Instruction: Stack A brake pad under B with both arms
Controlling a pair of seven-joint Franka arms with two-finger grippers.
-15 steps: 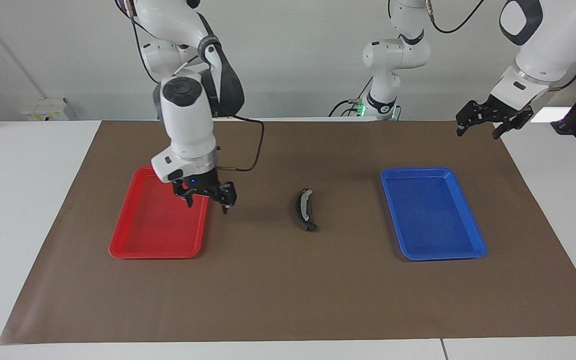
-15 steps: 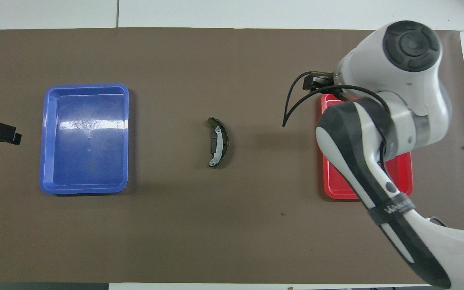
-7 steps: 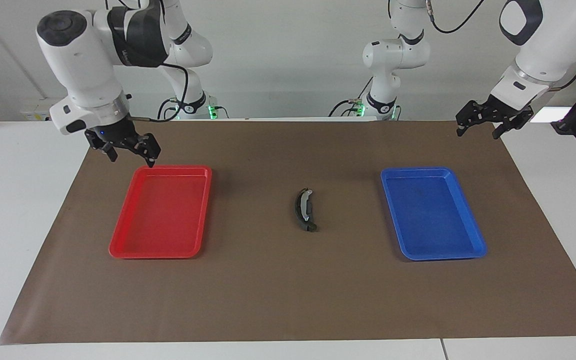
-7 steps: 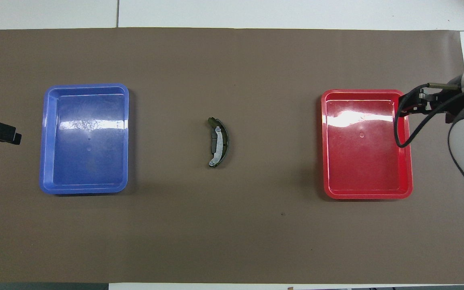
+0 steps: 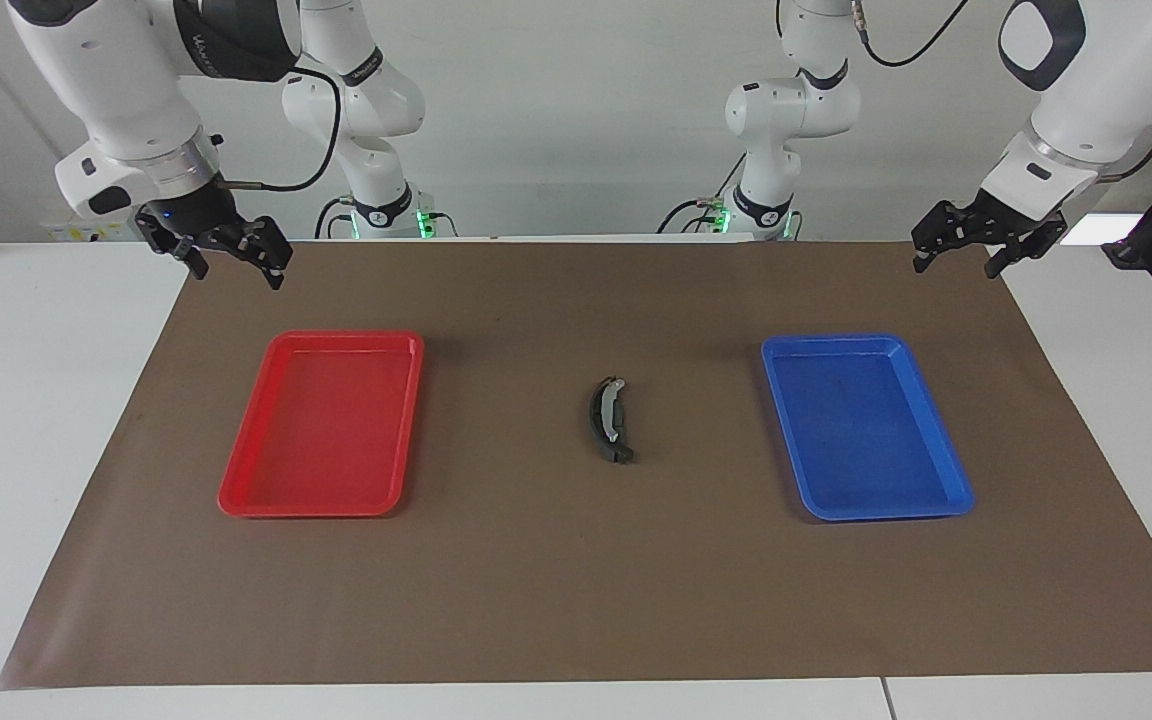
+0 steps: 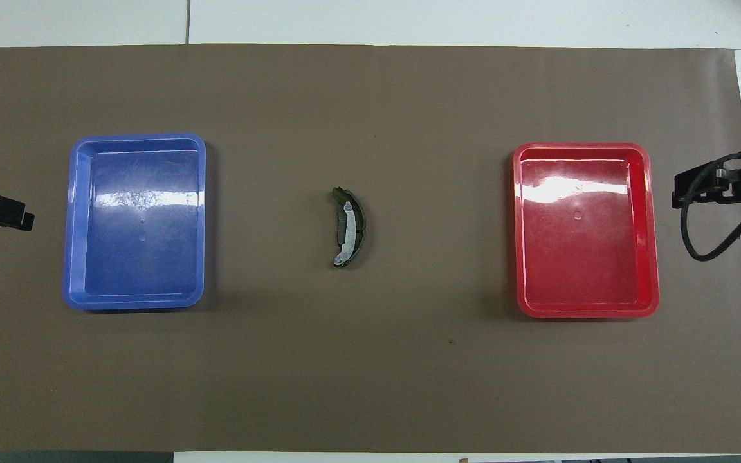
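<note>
- The right gripper (image 5: 236, 275) hangs in the air over the brown mat (image 5: 576, 600), about midway between its near and far edges, at the right arm's end of the table (image 5: 36, 450). I see its fingers spread wide, with nothing between them.
- The red tray (image 5: 321, 512) lies flat on the mat toward the right arm's end, and I see nothing in it.
- B (image 5: 604, 410), the curved black pad with its pale metal clip on top, rests on the mat midway between the two trays and well apart from both. Its length runs toward and away from the robots.
- A short dark piece (image 5: 621, 455) shows at B's end farther from the robots, touching it. I cannot tell whether this is A brake pad lying beneath B.
- The blue tray (image 5: 886, 515) sits flat on the mat toward the left arm's end, and it too looks bare inside.
- The left gripper (image 5: 956, 268) waits in the air over the mat, about midway between its near and far edges, at the left arm's end. Its fingers are parted and carry nothing.
- The mat covers most of the white tabletop, leaving white margins at both ends.
- A plain pale wall (image 5: 576, 120) stands past the arm bases, where small green lights (image 5: 423, 217) glow.
</note>
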